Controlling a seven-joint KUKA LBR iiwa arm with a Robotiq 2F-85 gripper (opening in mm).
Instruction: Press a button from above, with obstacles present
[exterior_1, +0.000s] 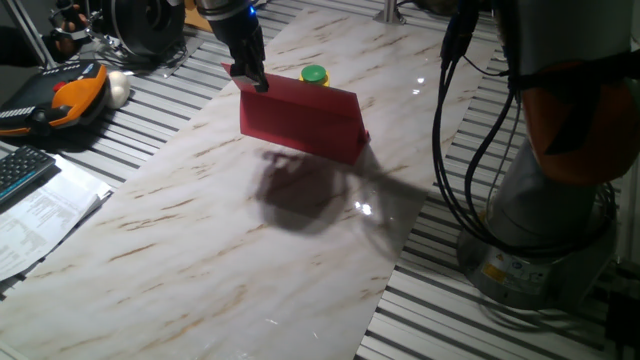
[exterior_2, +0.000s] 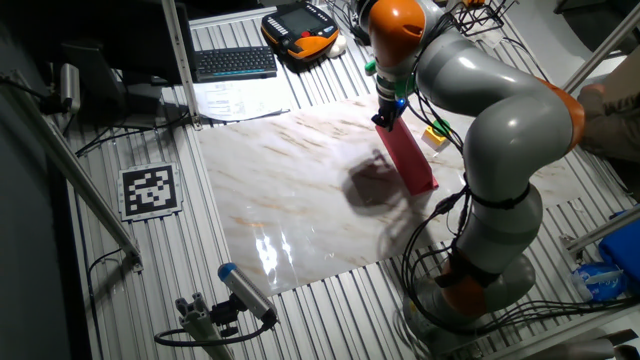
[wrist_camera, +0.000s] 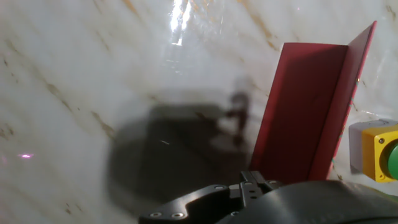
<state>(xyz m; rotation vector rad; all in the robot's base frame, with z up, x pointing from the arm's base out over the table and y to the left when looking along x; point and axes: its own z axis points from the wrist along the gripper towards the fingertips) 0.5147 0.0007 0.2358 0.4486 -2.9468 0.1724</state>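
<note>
Marble-patterned tabletop (exterior_1: 200, 230) fills my screens, with the red board (exterior_1: 300, 122) standing upright near its far edge, my gripper (exterior_1: 250, 78) over the board's end, fingers nearly closed, and the green button (exterior_1: 314, 75) just behind the board.

The arm is reaching down over the bench, its gripper (exterior_1: 250, 78) pointing downward, wrist nearly vertical.

– Marble-patterned bench (exterior_1: 200, 240), glossy, with glare spots; ribbed grey slats around it.
– Black keyboard (exterior_2: 234, 63) and papers (exterior_2: 235, 98) at 1 end. Printed marker tag (exterior_2: 149, 189) on the slats, dark metal posts (exterior_2: 70, 175) beside.
</note>
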